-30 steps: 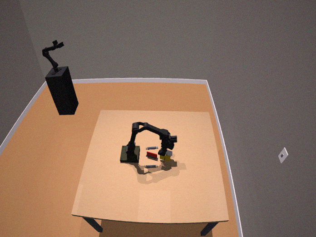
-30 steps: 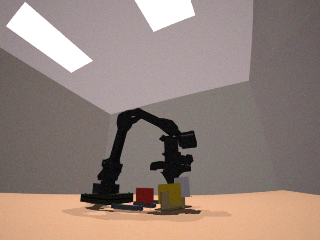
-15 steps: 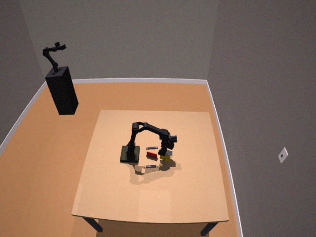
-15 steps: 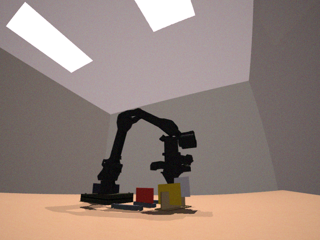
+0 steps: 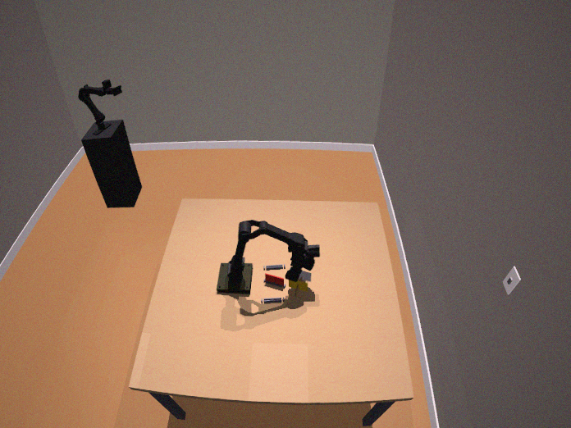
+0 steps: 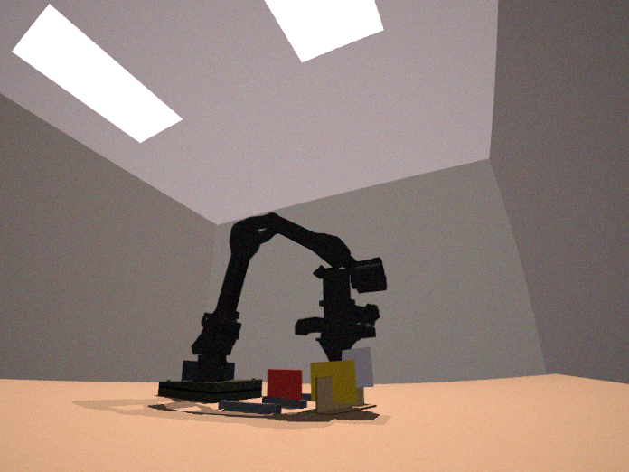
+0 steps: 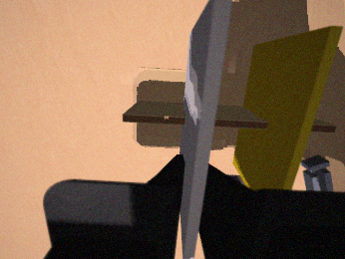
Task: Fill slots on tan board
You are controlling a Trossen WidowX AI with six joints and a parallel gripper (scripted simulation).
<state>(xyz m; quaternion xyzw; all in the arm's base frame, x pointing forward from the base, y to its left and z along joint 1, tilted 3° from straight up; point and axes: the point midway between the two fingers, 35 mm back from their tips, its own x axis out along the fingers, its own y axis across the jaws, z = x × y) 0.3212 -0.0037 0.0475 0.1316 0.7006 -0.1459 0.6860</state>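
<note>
Pale Board Gripped Upright Across the Tan Board

A pale grey board (image 5: 304, 276) (image 6: 358, 366) (image 7: 203, 115) is held upright and crosswise over the standing tan board (image 6: 324, 395) (image 7: 229, 116). It is pinched between the fingertips of the gripper (image 5: 291, 277) (image 6: 333, 357) (image 7: 190, 171), which is closed down to a narrow gap with the board's thickness between them. Whether its notch has met a slot cannot be told; in the exterior view its lower edge is seen above the foot of the tan board.

Just beside the gripper, a yellow board (image 5: 299, 285) (image 6: 340, 381) (image 7: 279, 110) is seated crosswise on the tan board, apart from the pale one.

Between the gripper and the arm's base (image 5: 221, 271) (image 6: 170, 390), a red board (image 5: 275, 279) (image 6: 284, 383) is stood in its dark holder (image 6: 276, 401). To either side of the red board, two more holders (image 5: 274, 266) (image 6: 248, 407) are laid out on the table (image 5: 207, 359), with no board in them.
</note>
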